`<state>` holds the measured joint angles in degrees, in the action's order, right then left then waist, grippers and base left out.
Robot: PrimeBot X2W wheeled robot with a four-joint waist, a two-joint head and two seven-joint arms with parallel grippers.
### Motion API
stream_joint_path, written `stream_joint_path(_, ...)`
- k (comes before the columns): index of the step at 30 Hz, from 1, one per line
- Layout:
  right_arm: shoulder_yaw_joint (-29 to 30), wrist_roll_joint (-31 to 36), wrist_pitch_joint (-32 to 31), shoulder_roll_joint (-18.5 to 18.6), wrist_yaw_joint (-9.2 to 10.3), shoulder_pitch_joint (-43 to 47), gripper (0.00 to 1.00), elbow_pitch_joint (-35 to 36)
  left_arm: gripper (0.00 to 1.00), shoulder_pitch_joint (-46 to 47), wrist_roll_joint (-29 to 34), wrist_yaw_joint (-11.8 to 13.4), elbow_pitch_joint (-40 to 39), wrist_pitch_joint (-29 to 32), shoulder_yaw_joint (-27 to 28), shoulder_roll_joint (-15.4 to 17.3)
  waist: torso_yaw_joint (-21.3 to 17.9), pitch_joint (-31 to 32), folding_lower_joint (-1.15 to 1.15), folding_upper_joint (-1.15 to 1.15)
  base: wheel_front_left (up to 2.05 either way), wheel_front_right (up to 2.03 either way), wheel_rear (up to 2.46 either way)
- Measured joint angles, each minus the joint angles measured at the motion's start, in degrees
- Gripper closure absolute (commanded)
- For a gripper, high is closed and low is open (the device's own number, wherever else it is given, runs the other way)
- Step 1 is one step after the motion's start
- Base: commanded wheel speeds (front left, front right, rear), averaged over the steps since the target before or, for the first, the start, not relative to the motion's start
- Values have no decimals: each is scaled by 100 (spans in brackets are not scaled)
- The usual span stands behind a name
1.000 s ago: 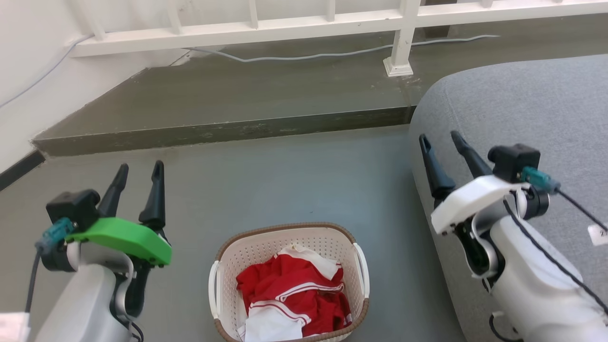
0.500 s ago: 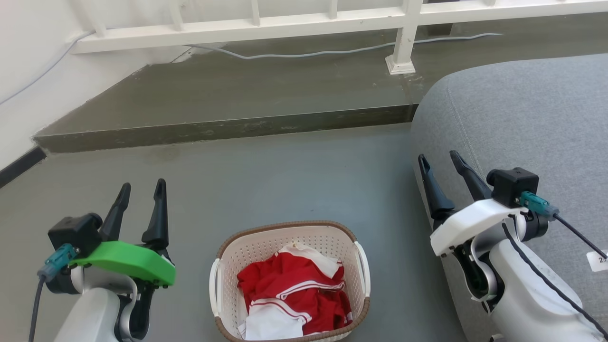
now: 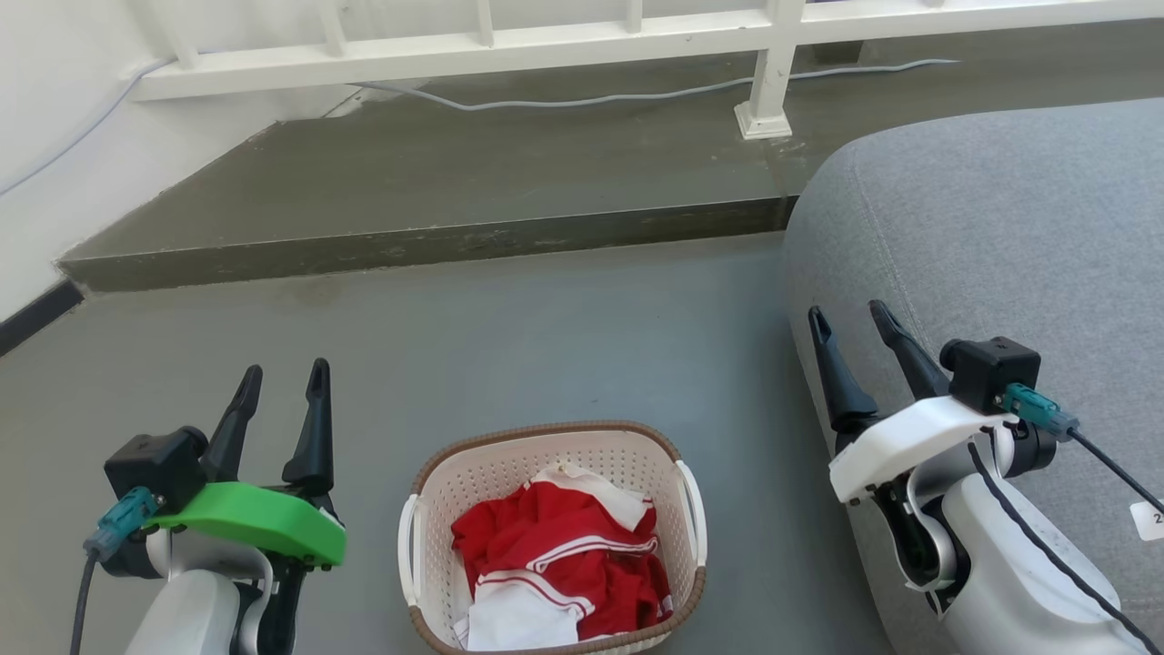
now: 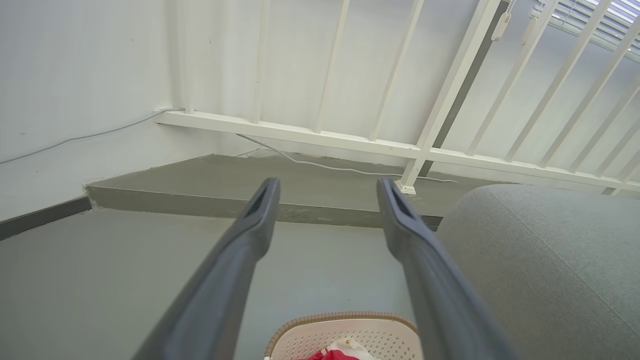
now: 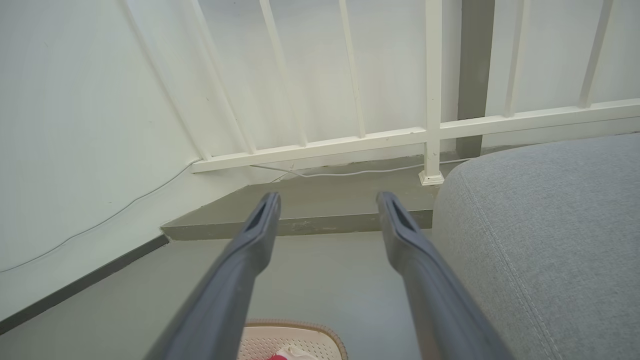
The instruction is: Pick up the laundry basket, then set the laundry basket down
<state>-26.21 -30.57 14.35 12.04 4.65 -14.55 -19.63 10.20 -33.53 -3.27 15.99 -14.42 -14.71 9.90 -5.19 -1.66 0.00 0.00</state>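
Grey floor (image 3: 564, 346): one laundry basket (image 3: 509, 473) sits well short of the step (image 3: 409, 246), holding red-and-white clothes (image 3: 564, 555). Two claws flank it: left gripper (image 3: 284, 371) and right gripper (image 3: 847, 309), both lower than a second ago, fingers spread, empty. One grey sofa (image 3: 982, 227) crowds the right one.

We see a grey sofa (image 3: 1000, 209) at the floor's (image 3: 546, 327) right edge and a white cable (image 3: 546, 103) along the raised step (image 3: 409, 173).

Grey floor (image 3: 564, 346) fills the middle, with a raised step (image 3: 455, 173) above it. A white railing (image 3: 546, 44) and thin cable (image 3: 546, 103) cross the top; white wall (image 3: 45, 136) upper left, grey sofa (image 3: 1000, 227) at right.
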Motion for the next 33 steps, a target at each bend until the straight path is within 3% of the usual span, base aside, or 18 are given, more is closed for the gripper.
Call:
stream_joint_path(22,179,242,0,-126,-60,142,0,68,0,-113,253,-153,-11,0,168,-140,8,-27,0,0,0,0,0)
stream_joint_path(23,181,242,-1,-131,-57,153,100,57,100,-115,253,-177,2,0,163,-152,12,-26,0,0,0,0,0)
stream_joint_path(33,280,5,-70,-255,-104,489,100,-154,100,-318,24,-175,233,115,181,-304,31,-19,0,0,0,0,0)
